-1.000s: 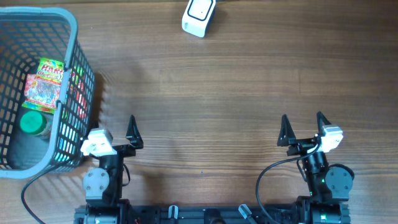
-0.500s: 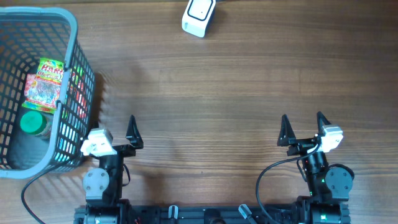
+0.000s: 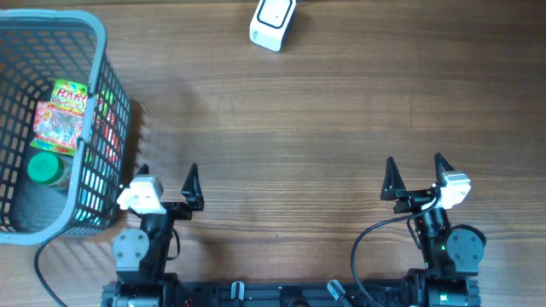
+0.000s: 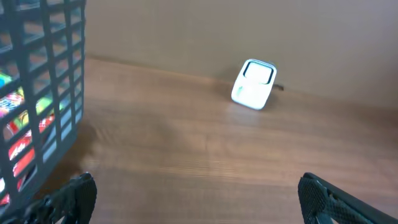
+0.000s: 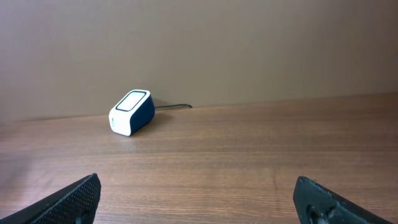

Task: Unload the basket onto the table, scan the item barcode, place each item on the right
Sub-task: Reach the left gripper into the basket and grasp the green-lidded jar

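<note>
With left end effector and right end effector both released and empty, the candy bag, apparently the scan item, lies inside the left basket, whose mesh wall could snag a descending finger.

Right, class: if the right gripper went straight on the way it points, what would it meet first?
Nothing, as far as shown: the right gripper faces bare table; the scanner sits off to its left.

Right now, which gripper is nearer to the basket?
Left. The left gripper sits just beside the basket; the right gripper is far off across the table.
</note>
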Robot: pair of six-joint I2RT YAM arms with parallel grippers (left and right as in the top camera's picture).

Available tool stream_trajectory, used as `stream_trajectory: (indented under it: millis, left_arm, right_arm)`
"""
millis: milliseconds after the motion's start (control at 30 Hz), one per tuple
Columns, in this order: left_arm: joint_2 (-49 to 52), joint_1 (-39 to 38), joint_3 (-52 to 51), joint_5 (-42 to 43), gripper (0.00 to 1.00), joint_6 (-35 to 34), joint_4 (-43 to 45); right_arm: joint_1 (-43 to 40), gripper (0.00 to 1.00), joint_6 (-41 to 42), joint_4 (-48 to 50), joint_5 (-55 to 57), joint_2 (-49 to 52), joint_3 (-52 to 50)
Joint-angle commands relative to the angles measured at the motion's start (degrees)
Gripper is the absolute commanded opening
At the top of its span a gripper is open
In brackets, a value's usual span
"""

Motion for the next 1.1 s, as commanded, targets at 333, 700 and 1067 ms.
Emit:
stream_trajectory:
  millis: [333, 700, 1067]
  left_arm:
    - [5.92, 0.37, 13.46, 5.68, 1.00, -7.34, -10.97]
    - [46.64, 0.37, 55.84, 18.73, 1.00, 5.75, -37.51]
    - [62.62, 0.44, 72.59, 17.44, 1.00, -1.77, -39.41]
  right_arm:
    - [0.28, 1.00, -0.33, 0.26, 0.96, -0.15, -0.07]
    - [0.28, 1.00, -0.33, 0.26, 0.96, -0.13, -0.07]
    - [0.28, 1.00, -0.35, 0.26, 0.96, -0.15, -0.07]
